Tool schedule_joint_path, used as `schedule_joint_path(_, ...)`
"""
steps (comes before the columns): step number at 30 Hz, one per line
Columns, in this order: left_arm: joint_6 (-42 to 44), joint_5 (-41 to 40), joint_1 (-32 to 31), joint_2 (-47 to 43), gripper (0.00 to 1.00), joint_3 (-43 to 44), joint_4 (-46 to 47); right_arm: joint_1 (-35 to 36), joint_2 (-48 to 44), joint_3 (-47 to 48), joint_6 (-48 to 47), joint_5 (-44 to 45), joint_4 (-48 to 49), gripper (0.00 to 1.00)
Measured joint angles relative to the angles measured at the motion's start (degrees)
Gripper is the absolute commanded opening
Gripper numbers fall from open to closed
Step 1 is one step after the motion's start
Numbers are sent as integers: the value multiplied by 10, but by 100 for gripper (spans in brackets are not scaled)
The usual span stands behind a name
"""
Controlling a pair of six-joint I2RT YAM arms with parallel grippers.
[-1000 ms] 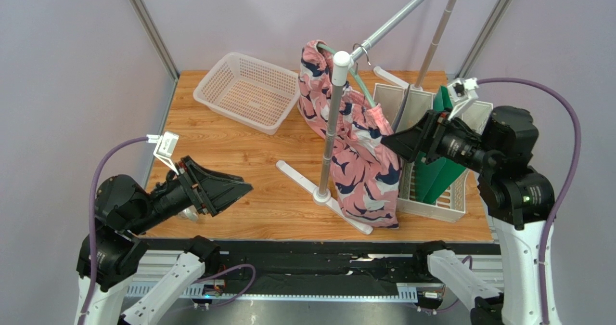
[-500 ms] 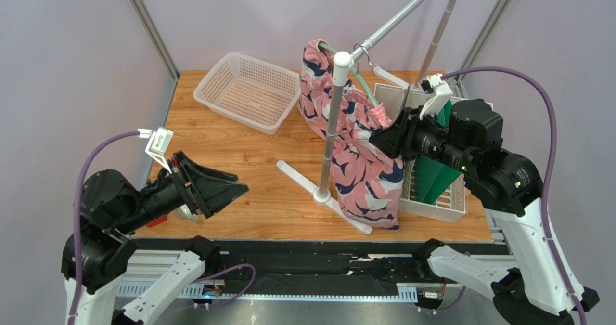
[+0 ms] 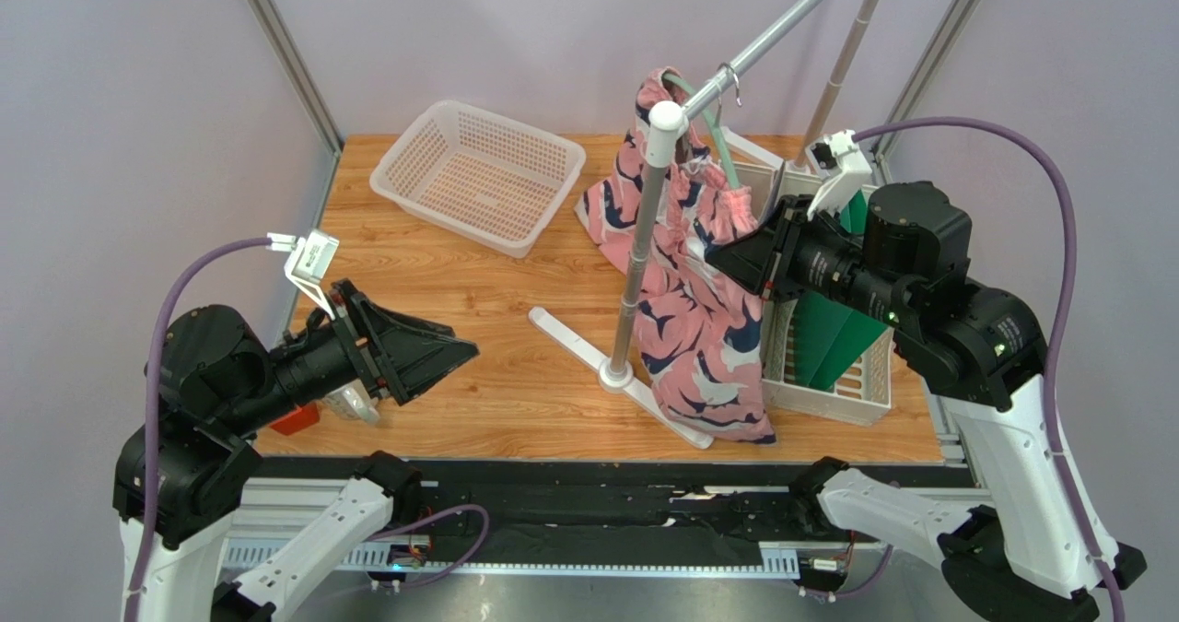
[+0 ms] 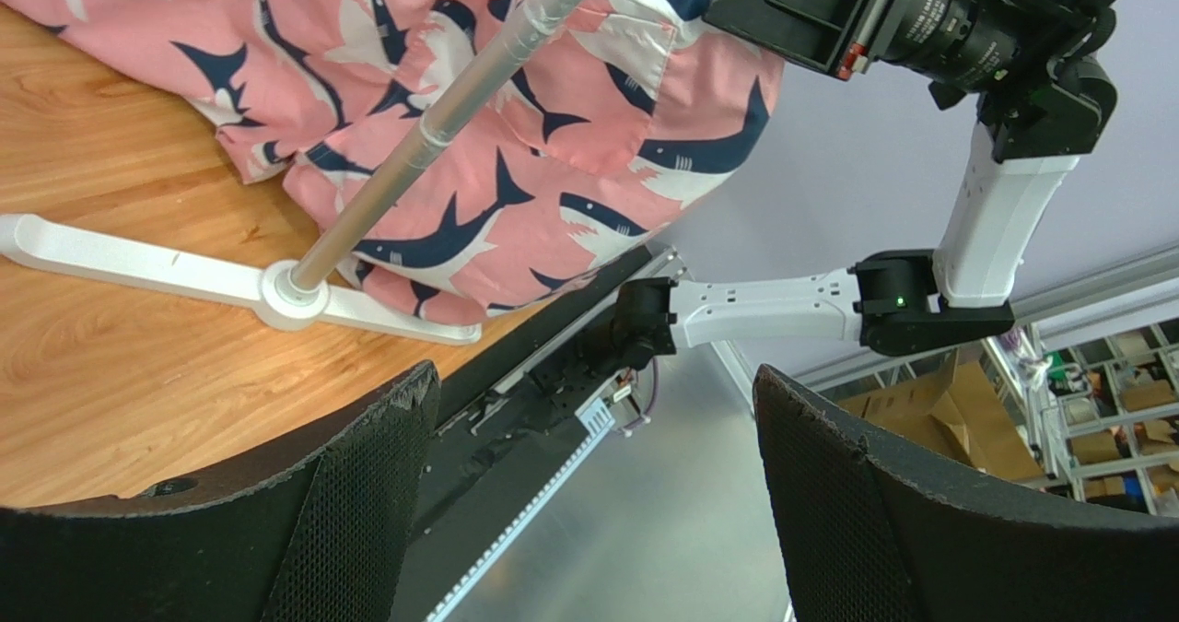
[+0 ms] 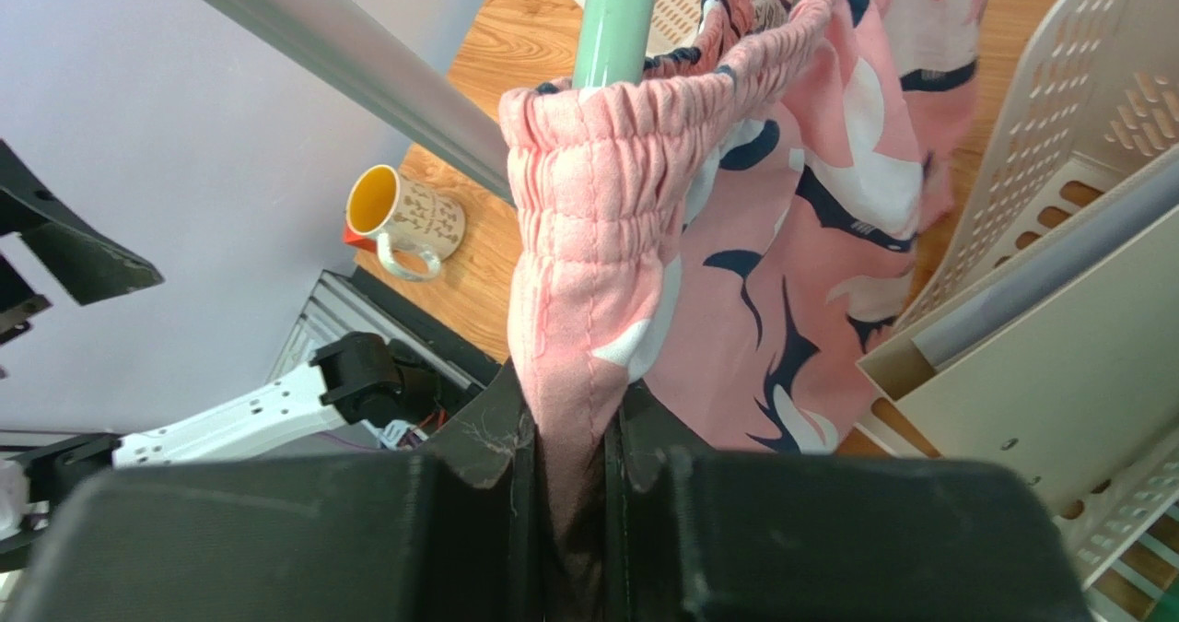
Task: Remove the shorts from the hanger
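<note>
pink shorts [image 3: 699, 332], navy-white sharks; mint hanger [image 5: 616, 21]; mug [image 5: 401, 219] maybe yellow inside

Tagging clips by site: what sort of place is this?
Most likely a robot test cell in a lab or workshop, not a home. Plain lilac panels box in a wooden table, the shorts hang on a small tabletop rack, and the left wrist view shows storage shelves with cardboard boxes beyond.
</note>
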Motion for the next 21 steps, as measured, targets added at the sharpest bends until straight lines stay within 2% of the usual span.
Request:
schedule_joint_path(5,-1,-5,0,3,87,5,0,0,46,90,16,-13,-48,0)
schedule_joint_path(11,-10,-4,0,9,79,4,11,0,105,180,23,-35,-65,0)
schedule_joint_path(15,-14,-1,0,10,79,-1,22,0,124,176,30,-54,-59,0)
schedule_joint_path(21,-19,5,0,20,76,2,23,0,131,102,56,-86,1,0)
